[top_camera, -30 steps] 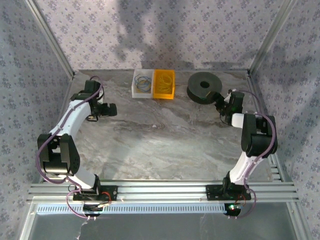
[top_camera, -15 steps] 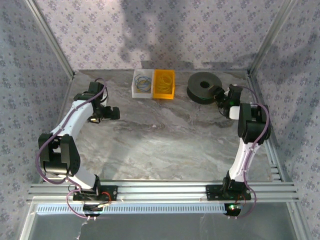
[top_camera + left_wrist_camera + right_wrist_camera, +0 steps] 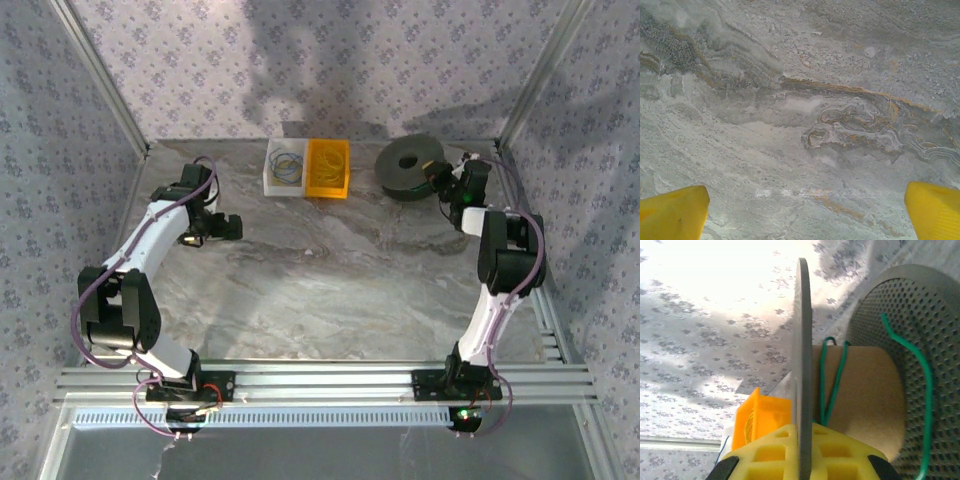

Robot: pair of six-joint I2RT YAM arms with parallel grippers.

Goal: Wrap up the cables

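Overhead and wrist views of a two-arm bench. The grey marbled table (image 3: 330, 290) carries three items along its far edge.

At far right is a dark grey spool (image 3: 405, 163) with a round central hole. The right wrist view shows its make-up: one thin flange (image 3: 802, 340) seen edge-on, a brown cardboard core (image 3: 865, 395), and a second, perforated flange (image 3: 895, 310) behind it.

The right gripper (image 3: 438, 178) is closed on the edge-on flange, which runs between its yellow fingers (image 3: 770, 455). Whether the spool rests on the table cannot be told.

The left gripper (image 3: 228, 228) hangs over bare marble at the left of the table. Its jaws are spread wide, one yellow fingertip (image 3: 672, 215) at each lower corner of its wrist view, with nothing between them.

An orange see-through box (image 3: 328, 170) stands left of the spool. Its contents are loops of thin yellowish wire.

A white tray (image 3: 268, 172) touches the left side of the orange box. It holds small loops of thin wire (image 3: 288, 165), one dark and one yellowish.

The wire (image 3: 929, 390) is on the spool. It is very thin, smooth-coated and reads as green. Two strands run across the core, and one loose length curves over the perforated flange.
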